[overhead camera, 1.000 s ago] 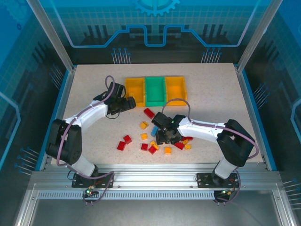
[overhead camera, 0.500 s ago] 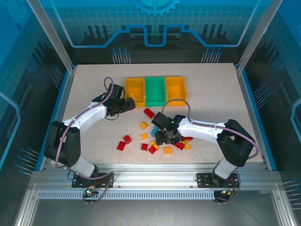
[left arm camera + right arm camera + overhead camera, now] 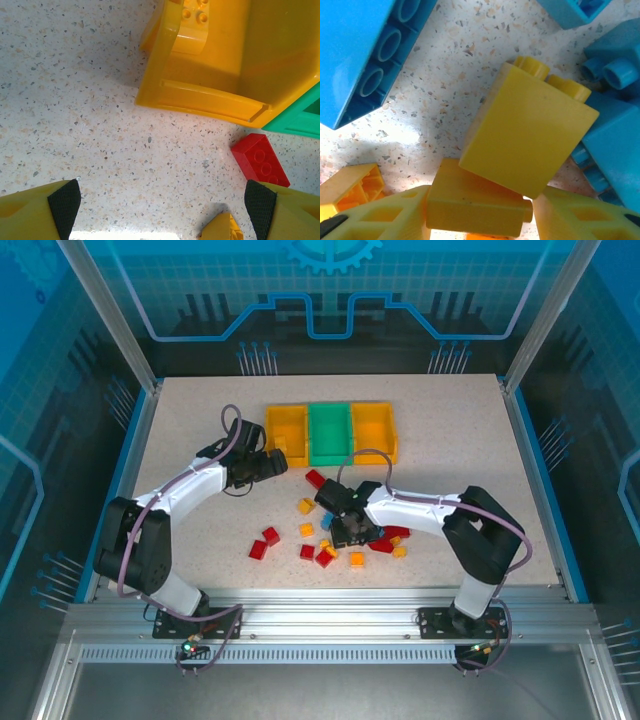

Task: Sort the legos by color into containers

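My right gripper point(image 3: 349, 529) had slid a little to the left in the last half second, and the arm behind it had swung inward with it. It sat low in the scattered legos point(image 3: 322, 552) near the middle of the table point(image 3: 190, 430). In the wrist view my right fingers point(image 3: 395, 215) were closing on a yellow brick point(image 3: 475, 205), one finger to each side of it. A second yellow block point(image 3: 530, 145) leaned over it, with a big blue brick point(image 3: 365, 55) up to the left and more blue pieces point(image 3: 612, 130) crowded on the right.

My left gripper point(image 3: 270, 463) lay where it had been half a second before, slightly back from its place a second ago, just in front of the left yellow bin point(image 3: 273, 435). Its jaws were spread wide with nothing between them, the pads point(image 3: 65, 200) far apart over bare tabletop. That bin's front wall point(image 3: 200, 97) was close ahead, with a yellow piece point(image 3: 192, 30) lying inside. A red brick point(image 3: 260, 160) lay on the table beside the corner of the green bin point(image 3: 300, 120). The green bin and the right yellow bin point(image 3: 373, 430) had not moved.
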You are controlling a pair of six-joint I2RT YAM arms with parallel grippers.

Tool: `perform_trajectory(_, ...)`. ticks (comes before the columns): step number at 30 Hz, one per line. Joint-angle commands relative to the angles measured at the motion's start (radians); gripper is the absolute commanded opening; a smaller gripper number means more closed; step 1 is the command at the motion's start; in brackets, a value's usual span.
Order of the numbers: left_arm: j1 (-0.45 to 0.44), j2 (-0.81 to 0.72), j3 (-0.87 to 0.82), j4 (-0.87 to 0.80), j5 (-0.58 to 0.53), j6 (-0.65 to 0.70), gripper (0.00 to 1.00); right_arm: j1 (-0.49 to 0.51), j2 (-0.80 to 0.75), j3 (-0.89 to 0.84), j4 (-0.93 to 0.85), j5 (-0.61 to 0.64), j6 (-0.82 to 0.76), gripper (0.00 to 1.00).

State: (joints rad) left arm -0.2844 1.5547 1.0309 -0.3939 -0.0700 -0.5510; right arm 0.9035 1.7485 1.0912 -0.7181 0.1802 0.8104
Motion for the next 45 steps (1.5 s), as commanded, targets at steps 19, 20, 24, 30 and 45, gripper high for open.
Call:
perform_trajectory(19, -0.004, -0.058, -0.046, -0.010, -0.021, -0.012, 0.89, 0.034, -0.077, 0.093, -0.070, 0.044, -0.056, 0.40)
perform_trajectory(20, -0.004, -0.063, -0.051, -0.011, -0.026, -0.012, 0.89, 0.032, -0.087, 0.110, -0.064, 0.039, -0.077, 0.40)
perform_trajectory(24, -0.004, -0.096, -0.081, -0.013, -0.037, -0.017, 0.90, -0.016, -0.106, 0.167, 0.006, -0.035, -0.149, 0.40)
perform_trajectory(30, -0.004, -0.151, -0.136, -0.029, -0.049, -0.018, 0.90, -0.151, -0.028, 0.290, 0.156, -0.216, -0.201, 0.40)
perform_trajectory(45, -0.137, -0.262, -0.237, -0.142, -0.104, -0.133, 0.91, -0.278, 0.485, 0.951, 0.092, -0.363, -0.132, 0.40)
